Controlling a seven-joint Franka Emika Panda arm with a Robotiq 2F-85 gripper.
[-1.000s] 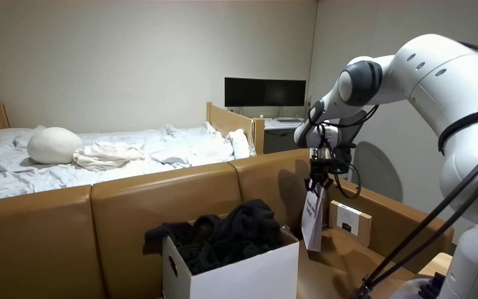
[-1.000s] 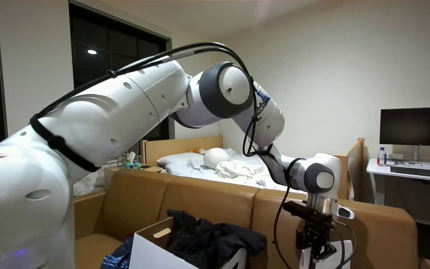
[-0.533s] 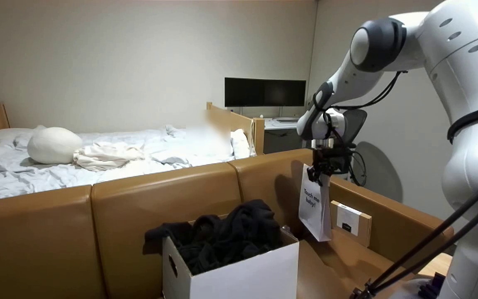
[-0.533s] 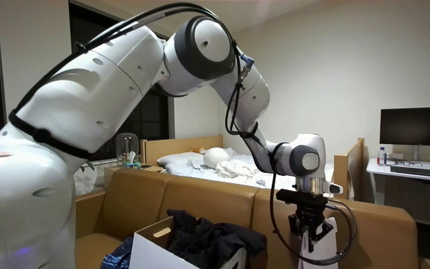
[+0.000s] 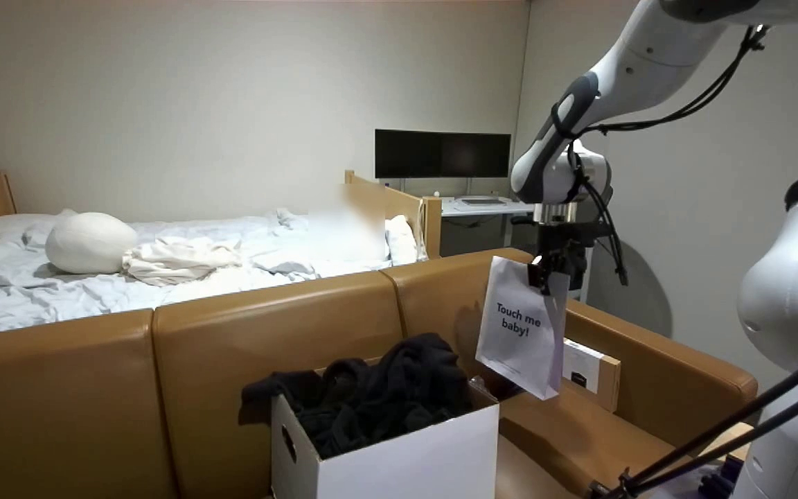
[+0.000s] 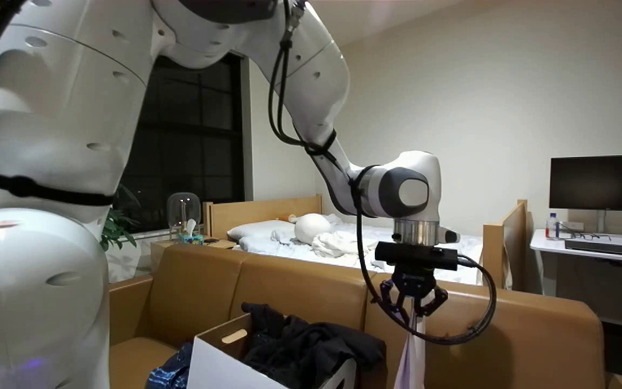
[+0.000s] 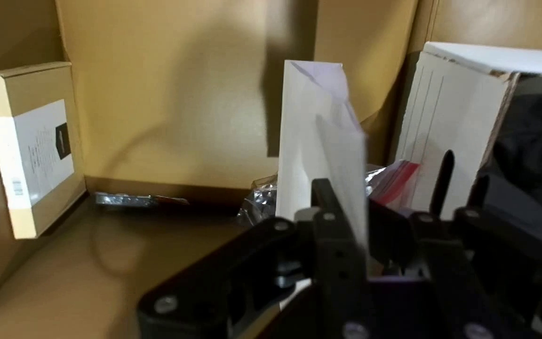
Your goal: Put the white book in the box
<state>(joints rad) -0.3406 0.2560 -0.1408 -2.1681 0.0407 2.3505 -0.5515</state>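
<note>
"White book (image 5: 520, 326) in the box (image 5: 406, 457) yet?"

"No. It hangs from the pincer (image 5: 539, 281), right of centre in an exterior view, clamped by its upper edge. Pale and creased, it could pass for a paper bag."

"And the box?"

"Bottom centre of that frame, dark clothes (image 5: 399, 398) heaped above its rim. The wrist view has the box at the right of the frame and the book in the middle, so I'd call them side by side, the book not above the mouth."

"Then grasping and lifting are done, I'd say. Carrying over, lowering and letting go are left."

"About halfway, in my judgement. With clothes piled so high, the book may perch on them rather than drop inside."

"What differs from a second ago?"

"Book's higher and turned. Its lettering, narrow and slanted then, now reads plainly: 'Touch me baby!' It also hides part of the brown carton (image 5: 596, 378) behind it."

"Anything else?"

"In an exterior view the pincer (image 6: 413, 315) has shifted up and to the left, nearer the box in the frame, and the book shows almost edge-on."

"Box and clothes?"

"Unmoved, as far as both exterior views show."
</note>
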